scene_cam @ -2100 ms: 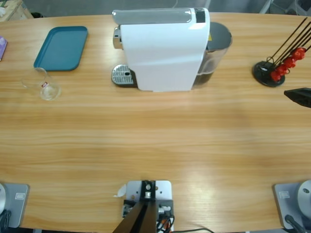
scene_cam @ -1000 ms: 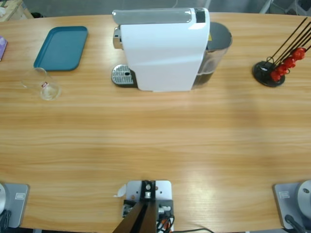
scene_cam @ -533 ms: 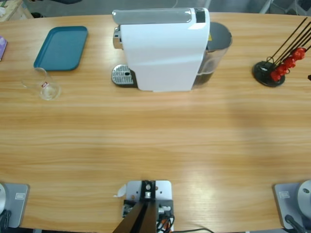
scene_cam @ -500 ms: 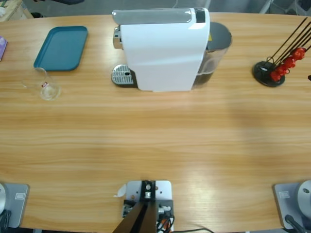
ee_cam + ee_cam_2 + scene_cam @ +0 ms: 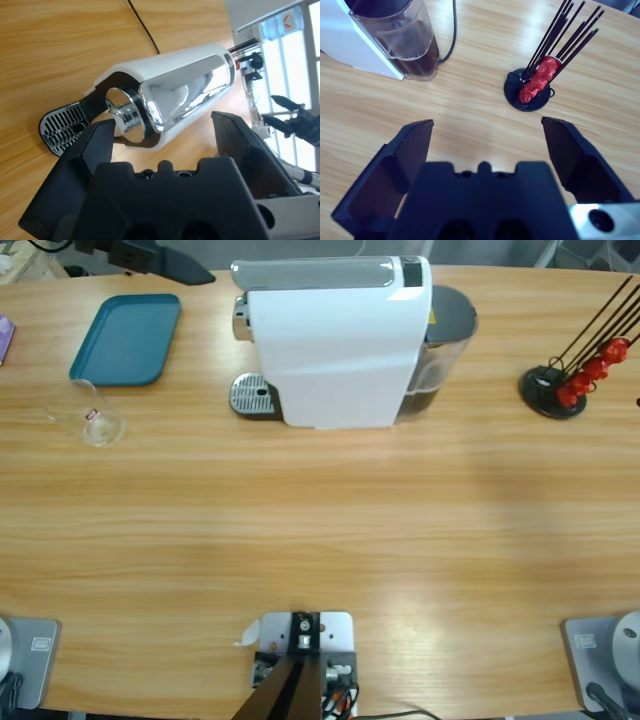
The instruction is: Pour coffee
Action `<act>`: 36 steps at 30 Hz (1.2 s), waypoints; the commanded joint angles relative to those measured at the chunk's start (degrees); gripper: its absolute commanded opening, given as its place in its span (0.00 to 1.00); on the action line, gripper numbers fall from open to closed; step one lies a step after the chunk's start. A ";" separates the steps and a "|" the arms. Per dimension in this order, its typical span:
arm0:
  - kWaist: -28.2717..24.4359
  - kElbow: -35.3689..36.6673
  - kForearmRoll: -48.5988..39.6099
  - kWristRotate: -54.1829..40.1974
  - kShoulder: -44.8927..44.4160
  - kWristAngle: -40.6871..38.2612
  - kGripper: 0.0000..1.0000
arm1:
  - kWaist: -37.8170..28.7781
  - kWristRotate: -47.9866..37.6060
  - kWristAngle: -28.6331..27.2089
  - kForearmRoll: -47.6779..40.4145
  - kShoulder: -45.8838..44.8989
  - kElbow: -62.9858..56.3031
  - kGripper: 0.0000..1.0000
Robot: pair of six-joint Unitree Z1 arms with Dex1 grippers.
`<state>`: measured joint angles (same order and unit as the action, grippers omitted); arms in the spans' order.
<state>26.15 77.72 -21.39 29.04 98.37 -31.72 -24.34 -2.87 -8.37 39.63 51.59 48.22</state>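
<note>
Glass (image 5: pixel 93 415) stands well apart from left pincer (image 5: pixel 185 273).

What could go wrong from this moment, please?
The glass stands upright near the tray, so it may tip over when gripped. The drip grate under the machine spout holds no glass, so brewing now would likely spill. The open right gripper could topple the capsule stand.
</note>
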 commanded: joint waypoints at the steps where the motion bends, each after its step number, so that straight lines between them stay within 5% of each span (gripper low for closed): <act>1: 0.55 1.43 -0.59 1.02 4.34 -0.71 0.60 | -0.53 0.68 0.06 -0.67 -1.76 -2.20 0.96; 6: 0.66 2.96 -0.62 0.93 4.52 -0.65 0.38 | -0.53 0.68 0.02 -1.13 -1.62 -2.43 0.96; 34: 0.83 -0.68 -1.20 0.67 5.45 -1.15 0.38 | -0.53 0.68 0.07 -1.82 -2.46 -2.94 0.96; 36: 0.83 -0.38 -1.20 0.67 5.52 -1.11 0.31 | -0.53 0.68 0.11 -1.83 -2.46 -2.96 0.96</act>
<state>26.46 79.18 -21.74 29.25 100.75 -32.12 -24.35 -2.87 -8.37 38.27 49.73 47.45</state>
